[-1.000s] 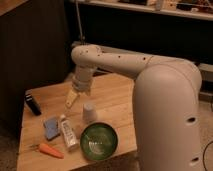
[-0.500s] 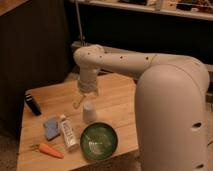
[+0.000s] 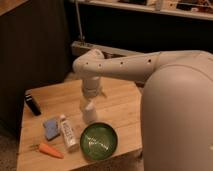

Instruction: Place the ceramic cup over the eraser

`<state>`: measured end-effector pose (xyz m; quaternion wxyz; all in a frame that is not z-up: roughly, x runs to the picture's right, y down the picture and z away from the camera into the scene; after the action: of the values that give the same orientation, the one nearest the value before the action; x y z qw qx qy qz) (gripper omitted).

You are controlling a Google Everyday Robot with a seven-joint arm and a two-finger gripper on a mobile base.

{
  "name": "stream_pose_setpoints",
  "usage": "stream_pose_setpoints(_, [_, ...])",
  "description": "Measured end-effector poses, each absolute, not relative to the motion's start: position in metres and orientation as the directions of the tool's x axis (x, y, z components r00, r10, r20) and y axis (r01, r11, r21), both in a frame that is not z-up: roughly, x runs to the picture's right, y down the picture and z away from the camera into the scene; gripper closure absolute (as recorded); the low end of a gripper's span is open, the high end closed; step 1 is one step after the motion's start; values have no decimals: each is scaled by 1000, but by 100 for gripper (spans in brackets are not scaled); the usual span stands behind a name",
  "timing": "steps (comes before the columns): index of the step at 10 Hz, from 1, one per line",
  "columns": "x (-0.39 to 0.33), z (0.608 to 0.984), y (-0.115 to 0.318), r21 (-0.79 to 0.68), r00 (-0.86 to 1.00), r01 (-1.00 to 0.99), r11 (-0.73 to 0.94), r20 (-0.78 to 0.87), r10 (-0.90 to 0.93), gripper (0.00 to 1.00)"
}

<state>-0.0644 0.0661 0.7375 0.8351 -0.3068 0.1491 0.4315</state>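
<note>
Now, far left, the eraser (image 3: 33,104) lies near the tabletop's (image 3: 125,107) left edge, with little room beyond it. A blue pad (image 3: 51,127), a white tube (image 3: 67,132) and a carrot (image 3: 50,150) crowd the front-left corner. Mid-tabletop, the gripper (image 3: 89,105) hangs right over the ceramic cup (image 3: 90,115), jaws spread well above its top. The risk: a shallow pinch could tip the cup into the green bowl (image 3: 99,141) just beside it. Open room to the eraser runs behind the pad.
</note>
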Motion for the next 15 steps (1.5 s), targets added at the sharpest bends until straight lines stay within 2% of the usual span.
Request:
stream_pose_setpoints(3, [-75, 732, 58, -388, 559, -826, 410, -469, 684, 20])
stream_pose_setpoints(8, [-95, 747, 61, -469, 547, -816, 338, -438, 713, 20])
stream_pose_setpoints(12, [-116, 787, 86, -487, 551, -814, 318, -469, 691, 20])
stream_pose_setpoints(15, [-123, 802, 95, -494, 552, -814, 305, -497, 670, 20])
